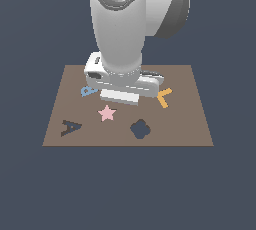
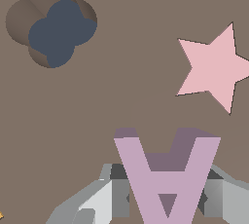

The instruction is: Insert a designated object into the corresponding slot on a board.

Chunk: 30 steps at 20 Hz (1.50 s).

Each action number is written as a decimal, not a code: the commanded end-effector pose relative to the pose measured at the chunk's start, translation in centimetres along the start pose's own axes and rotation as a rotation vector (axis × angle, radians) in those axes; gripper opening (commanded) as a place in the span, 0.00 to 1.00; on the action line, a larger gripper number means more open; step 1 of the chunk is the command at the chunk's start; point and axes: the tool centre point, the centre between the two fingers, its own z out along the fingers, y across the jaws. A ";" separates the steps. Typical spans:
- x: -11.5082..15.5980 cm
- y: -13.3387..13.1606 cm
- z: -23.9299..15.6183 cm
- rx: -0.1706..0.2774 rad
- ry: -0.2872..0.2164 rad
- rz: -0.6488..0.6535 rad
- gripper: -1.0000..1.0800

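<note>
The lilac-purple letter A (image 2: 168, 179), the designated object, sits between my gripper's (image 2: 165, 196) grey fingers (image 2: 102, 201), which are shut on its sides. It is held over the brown board (image 1: 185, 119) and casts a faint shadow there. In the exterior view the arm's white hand (image 1: 120, 86) hangs over the board's middle and hides the A. The slot (image 1: 71, 127), a dark A-shaped recess, lies near the board's front corner on the exterior view's left, well apart from the hand.
A pink star (image 1: 107, 113) (image 2: 214, 67) lies just in front of the hand. A dark flower-shaped recess (image 1: 140, 129) (image 2: 53, 26) is in the board's front middle. A light-blue letter R (image 1: 89, 91) and an orange piece (image 1: 164, 97) flank the hand.
</note>
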 end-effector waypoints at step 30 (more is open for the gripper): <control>12.8 12.2 -0.4 0.000 0.000 1.217 0.00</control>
